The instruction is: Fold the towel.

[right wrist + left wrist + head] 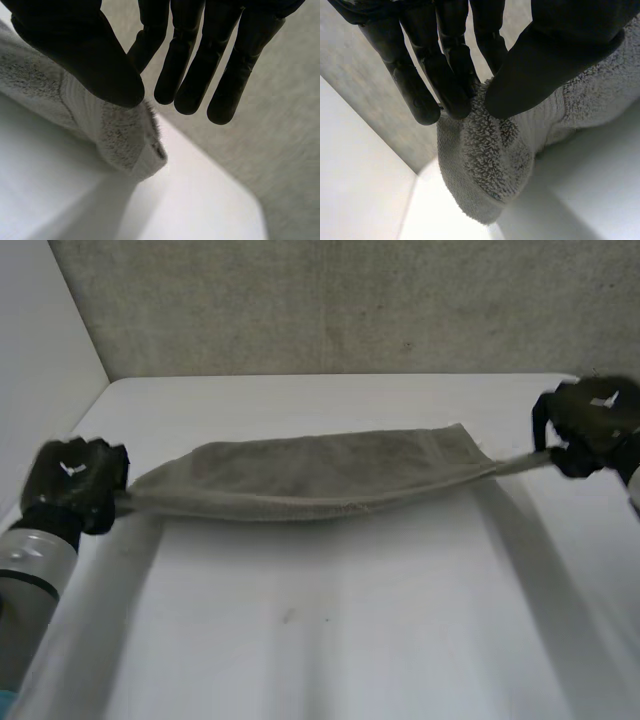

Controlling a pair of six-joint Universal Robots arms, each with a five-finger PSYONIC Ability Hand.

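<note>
towel (320, 475) strung taut between both hands, sagging above the table (330, 640), likely so it hangs doubled and even. left hand (540, 60) pinches one end, thumb against straight fingers (447, 70). right hand (85, 55) pinches the opposite end likewise.

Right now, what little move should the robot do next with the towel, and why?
Probably lower both ends onto the table: the left hand and right hand each pinch one end of the towel, which hangs stretched between them, sagging.
</note>
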